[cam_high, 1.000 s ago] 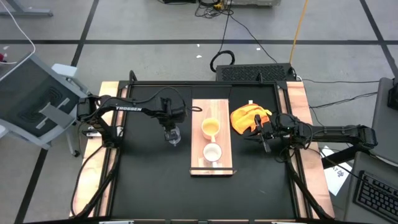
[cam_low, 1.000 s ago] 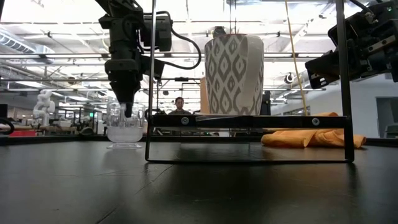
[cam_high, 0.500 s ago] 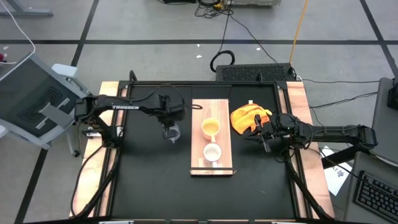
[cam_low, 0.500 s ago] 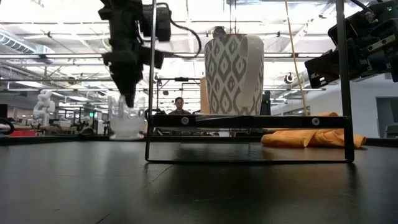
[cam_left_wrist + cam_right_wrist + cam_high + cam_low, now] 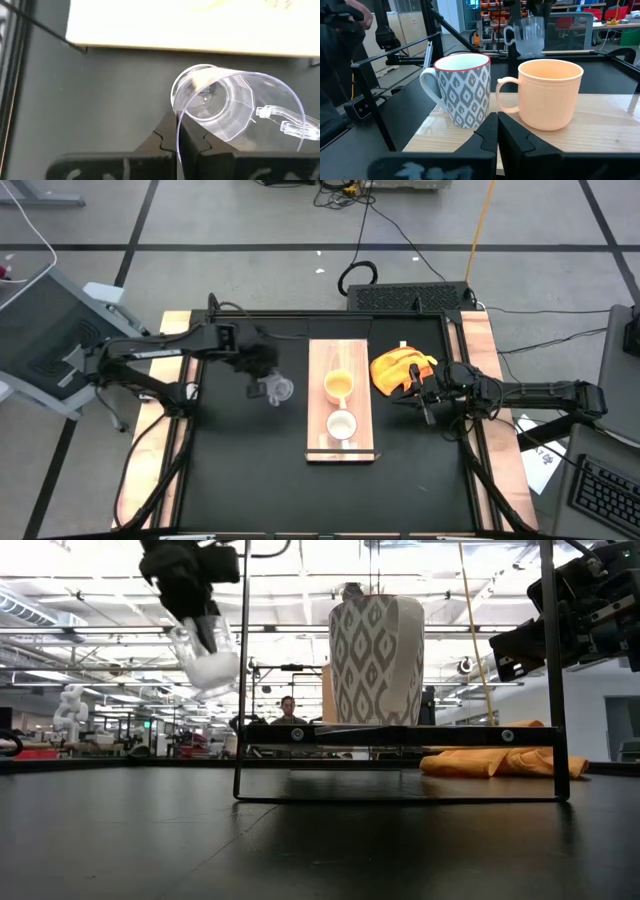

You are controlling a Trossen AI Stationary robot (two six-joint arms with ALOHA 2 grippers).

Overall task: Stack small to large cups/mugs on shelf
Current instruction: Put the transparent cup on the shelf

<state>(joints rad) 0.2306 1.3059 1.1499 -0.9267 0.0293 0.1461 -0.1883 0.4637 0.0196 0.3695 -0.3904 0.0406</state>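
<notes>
My left gripper [image 5: 262, 376] is shut on the clear glass cup [image 5: 279, 390] and holds it in the air left of the shelf [image 5: 318, 415], a light wooden board on a black frame [image 5: 400, 735]. In the low view the cup [image 5: 207, 657] hangs tilted below the gripper [image 5: 196, 615]. The orange-yellow mug [image 5: 338, 385] and the white mug with a grey pattern [image 5: 341, 425] stand upright on the shelf. They also show in the right wrist view, the orange-yellow mug [image 5: 550, 92] and the patterned mug [image 5: 460, 92]. My right gripper [image 5: 426, 404] waits shut at the table's right. My left gripper pinches the glass cup's rim wall [image 5: 178, 124], one finger inside the cup [image 5: 196, 145] and one outside [image 5: 162, 142]. The fingers slant down from above. The cup is lifted clear of the table and tilted, its handle [image 5: 287, 125] on the side away from the fingers.
An orange-yellow cloth [image 5: 402, 370] lies crumpled on the table between the shelf and my right gripper. The shelf's black legs [image 5: 240, 690] rise from the tabletop. Bare black table [image 5: 240, 470] lies left of and in front of the shelf.
My left gripper has gone up with the glass cup and tipped. The cup stood upright on the table a second ago; now it is lifted clear and hangs tilted, at about the height of the mugs on the shelf.
</notes>
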